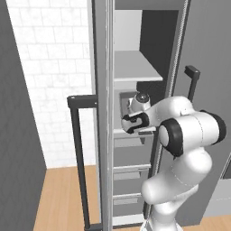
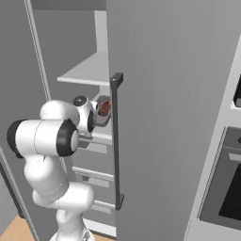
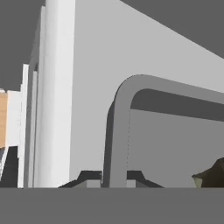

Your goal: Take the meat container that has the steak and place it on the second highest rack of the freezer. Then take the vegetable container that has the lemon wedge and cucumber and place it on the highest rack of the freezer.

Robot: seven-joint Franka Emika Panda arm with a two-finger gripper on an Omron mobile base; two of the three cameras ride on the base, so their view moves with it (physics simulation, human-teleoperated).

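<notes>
The freezer (image 1: pixel 135 27) stands open with my arm reaching into it. My gripper (image 3: pixel 113 178) is shut on the rim of the grey meat container (image 3: pixel 120 131), one fingertip on each side of its wall. The reddish-brown steak (image 2: pixel 104 108) lies inside the container (image 2: pixel 107 118), and its dark edge shows low right as the steak (image 3: pixel 213 175) in the hand view. The container (image 1: pixel 123 103) hangs inside the freezer under the highest rack (image 1: pixel 135 67), just above the second highest rack (image 2: pixel 101 138). The vegetable container is out of view.
The open freezer door (image 1: pixel 101 135) with its dark bar handle (image 1: pixel 76 158) stands left of my arm. A closed grey door (image 2: pixel 174 117) with a long dark handle (image 2: pixel 116 141) is on the right. Drawers (image 1: pixel 131 173) sit below. An oven (image 2: pixel 226 188) is far right.
</notes>
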